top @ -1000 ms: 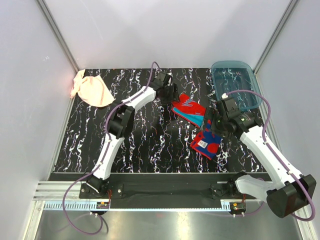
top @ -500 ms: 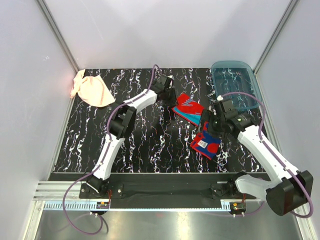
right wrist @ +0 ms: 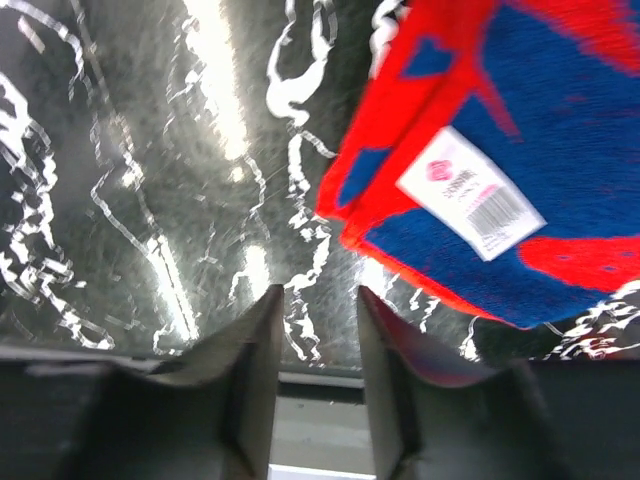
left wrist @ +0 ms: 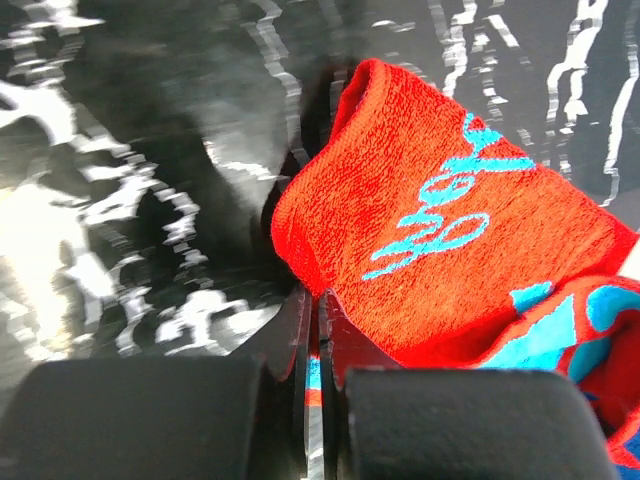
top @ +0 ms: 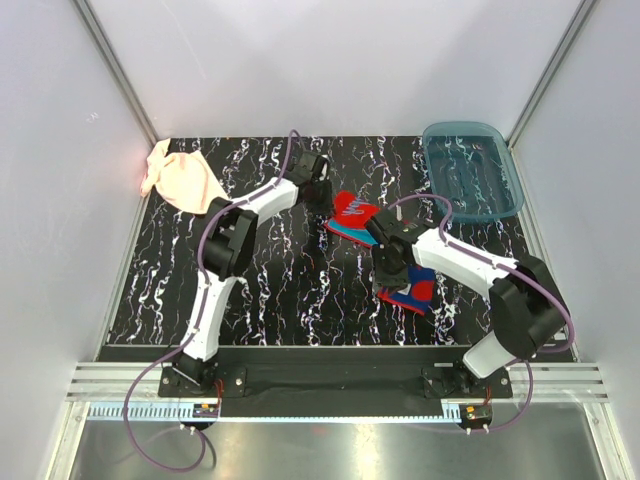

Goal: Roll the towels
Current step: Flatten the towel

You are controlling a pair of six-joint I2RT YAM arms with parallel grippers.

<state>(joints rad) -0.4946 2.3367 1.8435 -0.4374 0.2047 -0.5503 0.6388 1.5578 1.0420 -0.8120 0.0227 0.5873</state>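
Note:
The blue towel with red pattern (top: 412,291) lies crumpled mid-table, and its red far end (top: 351,210) is drawn out to the left. My left gripper (left wrist: 315,300) is shut on that red edge, with a strip of cloth pinched between the jaws; from above, the left gripper (top: 330,203) sits at the towel's far-left end. My right gripper (right wrist: 316,295) is open with nothing between its fingers, hovering low just off the towel's labelled corner (right wrist: 470,195). From above, the right gripper (top: 384,270) is at the towel's near-left side. The peach-pink towel (top: 186,184) lies bunched at the far left.
A translucent blue tray (top: 505,178) stands at the back right corner. White walls with metal rails close in the black marbled tabletop (top: 290,290) on three sides. The right arm's forearm (top: 455,255) crosses over the towel's right part.
The left gripper closed on the towel's red end and pulled it left. The right arm swung left across the towel to its near-left side, its jaws narrowing.

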